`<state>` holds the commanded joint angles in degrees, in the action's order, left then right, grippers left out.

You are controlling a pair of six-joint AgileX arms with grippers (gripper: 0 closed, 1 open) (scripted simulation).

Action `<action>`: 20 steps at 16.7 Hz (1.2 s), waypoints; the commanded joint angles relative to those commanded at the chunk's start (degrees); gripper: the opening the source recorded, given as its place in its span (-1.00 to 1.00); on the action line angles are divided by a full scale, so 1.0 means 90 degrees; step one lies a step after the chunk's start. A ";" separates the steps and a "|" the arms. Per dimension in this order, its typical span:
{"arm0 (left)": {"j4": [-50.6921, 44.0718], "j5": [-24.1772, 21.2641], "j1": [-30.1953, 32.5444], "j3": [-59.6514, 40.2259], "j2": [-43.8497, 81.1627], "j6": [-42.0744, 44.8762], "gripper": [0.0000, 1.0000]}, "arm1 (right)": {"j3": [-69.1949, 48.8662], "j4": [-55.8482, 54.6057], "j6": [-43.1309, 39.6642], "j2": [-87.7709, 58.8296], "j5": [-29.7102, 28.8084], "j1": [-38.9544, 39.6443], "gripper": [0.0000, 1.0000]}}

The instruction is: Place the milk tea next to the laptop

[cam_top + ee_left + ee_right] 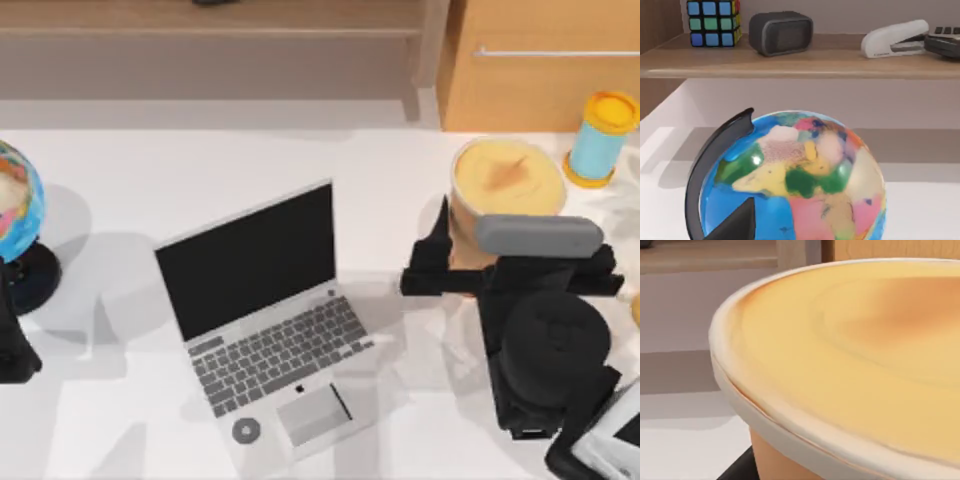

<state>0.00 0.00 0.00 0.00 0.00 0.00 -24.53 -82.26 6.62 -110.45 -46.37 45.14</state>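
The right gripper (470, 262) is at the milk tea (500, 185), far right, well apart from the laptop (265, 320); its grip I cannot tell. Top-heavy, likely sloshy (thin-walled too): hold mid-body, upright.

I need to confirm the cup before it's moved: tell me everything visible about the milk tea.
The milk tea is a large tapered orange-tan cup with a pale rim and smooth creamy yellow-orange top. It stands upright at the table's right rear, well right of the laptop and beside a blue cylinder. The right gripper is at its near side; a dark finger reaches its wall.
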 joint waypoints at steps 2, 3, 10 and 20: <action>0.0000 0.0000 0.0000 0.0000 0.0000 0.0000 1.00 | -0.0108 0.0016 0.0047 0.0166 -0.0104 0.0192 -1.00; 0.0000 0.0000 0.0000 0.0000 0.0000 0.0000 1.00 | -0.0146 0.0059 0.0080 0.0244 -0.0172 0.0308 -1.00; 0.0000 0.0000 0.0000 0.0000 0.0000 0.0000 1.00 | -0.0196 0.0836 0.0431 0.0752 -0.0915 0.1311 -1.00; 0.0000 0.0000 0.0000 0.0000 0.0000 0.0000 1.00 | 0.0042 0.2467 0.0931 0.1434 -0.2209 0.2467 -1.00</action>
<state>0.00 0.00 0.00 0.00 0.00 0.00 -24.15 -60.06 15.00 -97.55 -66.25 67.34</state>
